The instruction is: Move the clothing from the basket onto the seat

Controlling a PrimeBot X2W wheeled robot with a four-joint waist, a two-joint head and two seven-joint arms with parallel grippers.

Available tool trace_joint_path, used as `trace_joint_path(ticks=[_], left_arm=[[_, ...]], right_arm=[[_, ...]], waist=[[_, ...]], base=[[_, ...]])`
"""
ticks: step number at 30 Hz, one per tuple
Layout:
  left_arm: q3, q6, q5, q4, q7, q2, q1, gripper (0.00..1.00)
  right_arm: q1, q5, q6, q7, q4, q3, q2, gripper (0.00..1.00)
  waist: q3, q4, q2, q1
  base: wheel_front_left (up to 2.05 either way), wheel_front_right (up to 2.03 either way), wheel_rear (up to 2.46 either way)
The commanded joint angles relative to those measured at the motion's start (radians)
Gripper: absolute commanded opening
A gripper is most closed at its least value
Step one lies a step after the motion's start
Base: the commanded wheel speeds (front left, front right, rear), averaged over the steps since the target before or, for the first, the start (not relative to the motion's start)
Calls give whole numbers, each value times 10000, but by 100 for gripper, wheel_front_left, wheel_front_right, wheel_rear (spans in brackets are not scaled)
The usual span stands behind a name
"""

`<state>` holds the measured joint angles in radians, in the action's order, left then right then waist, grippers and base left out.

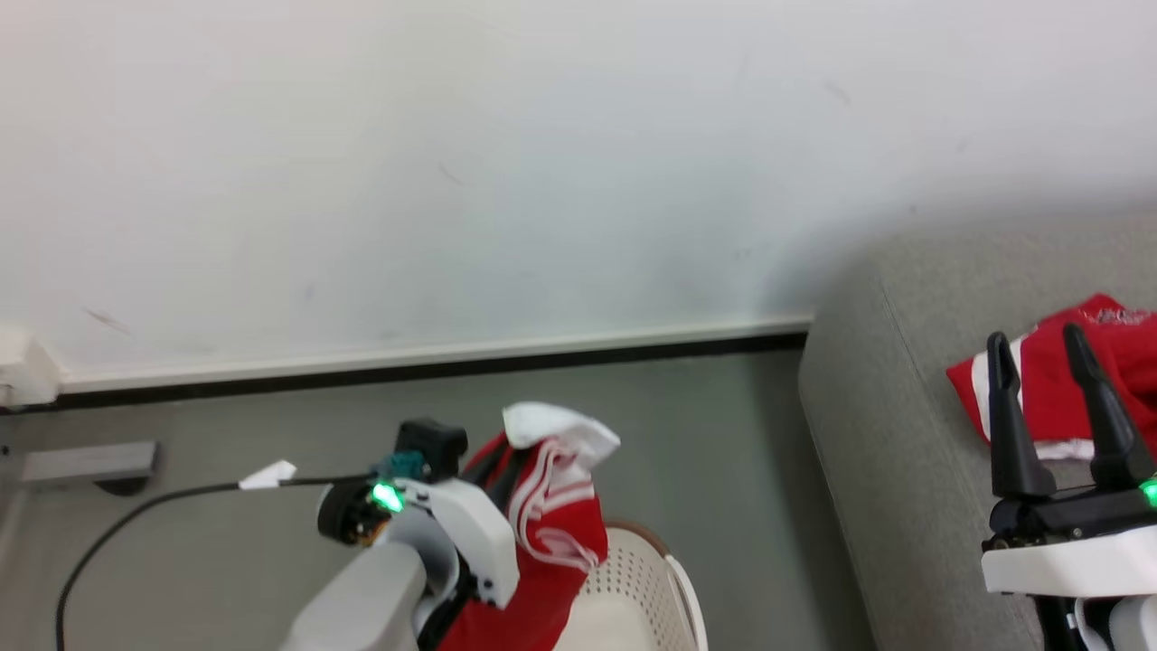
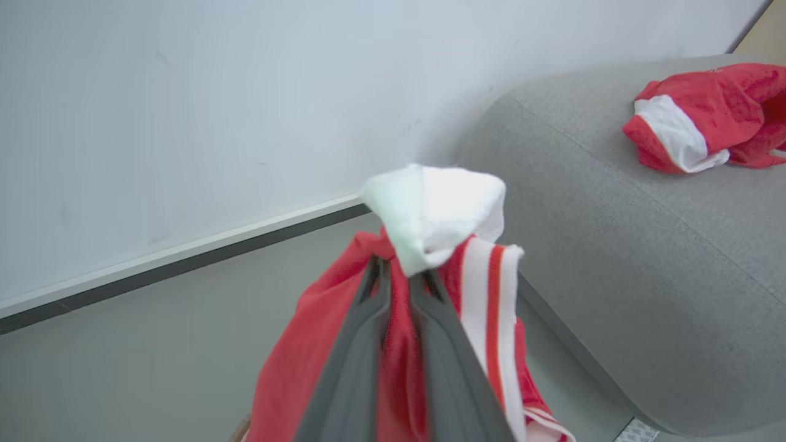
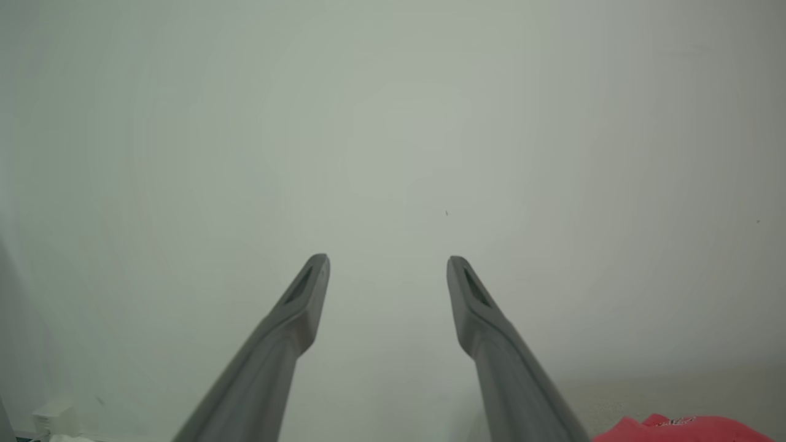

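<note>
Grey floor (image 1: pixel 226 434) and a white wall (image 1: pixel 452 181) sit behind. One red and white piece of clothing (image 1: pixel 551 515) hangs above the basket (image 1: pixel 646 579), pinched tight in the left gripper (image 2: pixel 400 273). Another red piece (image 1: pixel 1067 380) lies on the grey seat (image 1: pixel 904 434). The right gripper (image 1: pixel 1035 336) stands wide open near it.

White wall (image 1: pixel 542 163), pale baseboard (image 1: pixel 434 357) — grey floor (image 1: pixel 705 425) below.

white arms (image 1: pixel 470 524), dark tools (image 1: pixel 1035 336) (green lights (image 1: pixel 387 495))
</note>
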<state>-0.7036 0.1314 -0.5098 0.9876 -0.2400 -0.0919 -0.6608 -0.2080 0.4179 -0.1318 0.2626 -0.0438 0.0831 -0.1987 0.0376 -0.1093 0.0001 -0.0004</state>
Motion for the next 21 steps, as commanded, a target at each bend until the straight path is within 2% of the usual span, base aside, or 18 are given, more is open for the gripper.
trace_joint_path(ticks=[1,7,14,21], left_arm=[[129,-22,-116,-374,-117,-162,-145,0],[416,-189,-138,-2303,-179,-492,-490,0],[662,-551,-306,-4580,576,-838,-953,0],[740,-892,-382,-5748,1217,-1052,-1073,0]], right_arm=[[205,48,22,30,-47,51,-5,100],[552,139,22,30,-186,255,14,100],[705,167,22,30,-310,450,36,100],[569,241,22,30,-422,695,-36,100]], waist=[[-540,416,-1,4],[-860,660,-1,4],[-1001,757,-1,4],[-1029,663,-1,4]], base=[[0,0,0],[0,0,0],[0,0,0],[0,0,0]])
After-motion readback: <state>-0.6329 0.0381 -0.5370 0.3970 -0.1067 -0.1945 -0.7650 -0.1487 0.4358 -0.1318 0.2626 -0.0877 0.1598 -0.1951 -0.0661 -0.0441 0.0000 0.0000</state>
